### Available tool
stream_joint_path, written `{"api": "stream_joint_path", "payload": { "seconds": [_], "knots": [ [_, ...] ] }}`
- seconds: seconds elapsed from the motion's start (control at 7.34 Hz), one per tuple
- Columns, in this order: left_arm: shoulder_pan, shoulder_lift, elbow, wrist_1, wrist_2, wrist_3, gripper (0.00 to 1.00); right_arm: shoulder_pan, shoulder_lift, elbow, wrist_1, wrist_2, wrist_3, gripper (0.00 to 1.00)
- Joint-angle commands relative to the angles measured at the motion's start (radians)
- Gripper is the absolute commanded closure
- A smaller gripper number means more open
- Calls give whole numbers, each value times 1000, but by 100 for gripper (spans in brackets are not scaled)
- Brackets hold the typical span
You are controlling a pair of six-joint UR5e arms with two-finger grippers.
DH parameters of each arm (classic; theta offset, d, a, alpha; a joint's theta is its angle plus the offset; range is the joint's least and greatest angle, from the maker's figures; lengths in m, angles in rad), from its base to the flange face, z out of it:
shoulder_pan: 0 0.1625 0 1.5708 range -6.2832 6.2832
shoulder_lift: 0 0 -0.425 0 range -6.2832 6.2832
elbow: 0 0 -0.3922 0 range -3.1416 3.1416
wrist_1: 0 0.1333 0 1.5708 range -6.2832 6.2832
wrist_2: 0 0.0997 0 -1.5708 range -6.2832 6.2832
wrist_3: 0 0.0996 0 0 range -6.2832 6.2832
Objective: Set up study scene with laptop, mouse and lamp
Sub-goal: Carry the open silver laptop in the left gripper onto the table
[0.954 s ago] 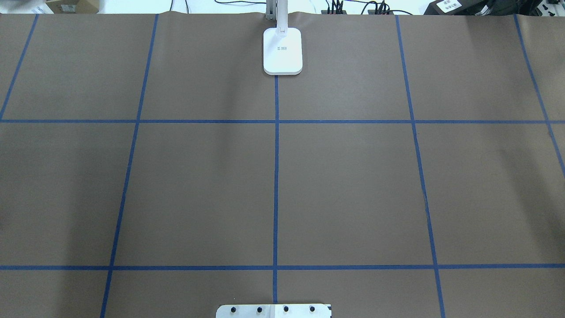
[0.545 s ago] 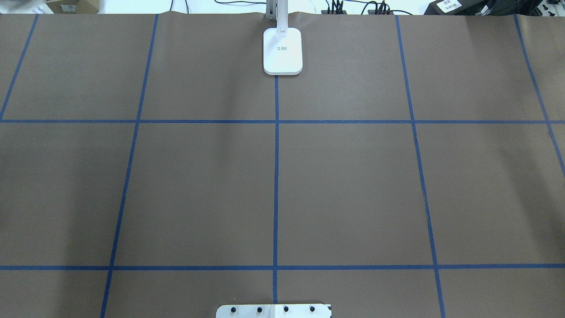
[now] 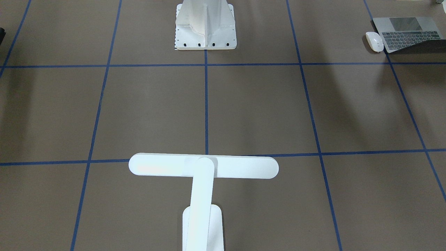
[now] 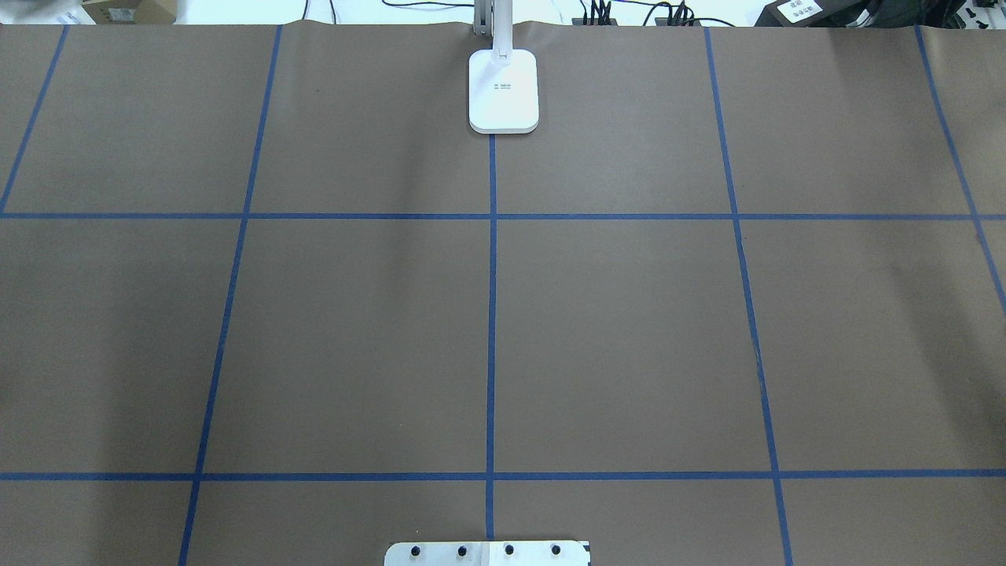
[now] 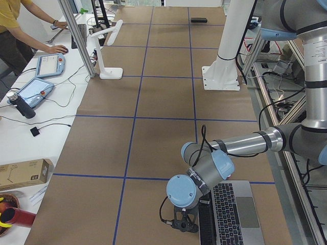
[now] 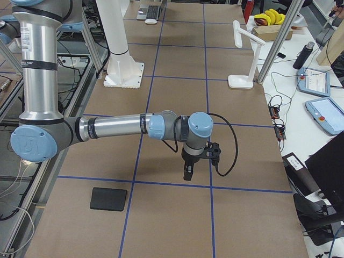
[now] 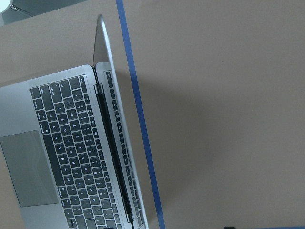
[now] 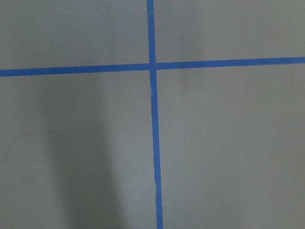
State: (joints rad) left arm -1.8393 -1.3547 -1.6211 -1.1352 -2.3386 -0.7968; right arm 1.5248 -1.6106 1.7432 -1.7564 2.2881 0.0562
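My left gripper (image 5: 185,224) hangs by the open laptop's (image 5: 236,212) lid, the mouse (image 3: 374,41) just beside it. The lamp (image 3: 203,166) stands at the middle of the table's (image 4: 629,314) far edge; my right gripper (image 6: 187,173) hovers above the table. The left gripper stands mostly open; how wide the right one stands cannot be told.

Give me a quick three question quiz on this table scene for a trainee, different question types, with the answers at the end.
1. Fill the gap: seen from the front-facing view, the lamp has a head and arm that form the letter ___.
2. True or false: the laptop stands open, its keys showing.
3. What lies right beside the laptop? A the lamp, B the mouse, C nothing.

Key: 1 T; 2 true; 3 B.
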Motion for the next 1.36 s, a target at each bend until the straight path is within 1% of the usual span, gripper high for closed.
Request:
{"api": "stream_joint_path", "payload": {
  "seconds": [0.0, 0.41, 0.68, 0.82, 0.95, 1.09, 1.23],
  "knots": [
    [0, 5, 27, -23, -1, 2, 39, 0, 0, -1, 0, -1, -1, 0],
    [0, 29, 27, -21, -13, 5, 55, 0, -5, 1, 0, -1, -1, 0],
    [2, 39, 27, -23, -16, 10, 59, 0, -5, 1, 0, -1, -1, 0],
    [2, 39, 27, -23, -16, 11, 72, 0, -5, 1, 0, 1, -1, 0],
    [2, 37, 24, -26, -16, 11, 90, 0, -5, 1, 0, 1, -1, 0],
    [2, 31, 23, -25, -16, 7, 100, 0, -5, 1, 0, 1, -1, 0],
    [2, 25, 21, -21, -16, 5, 100, 0, -5, 1, 0, 1, -1, 0]
  ]
}}
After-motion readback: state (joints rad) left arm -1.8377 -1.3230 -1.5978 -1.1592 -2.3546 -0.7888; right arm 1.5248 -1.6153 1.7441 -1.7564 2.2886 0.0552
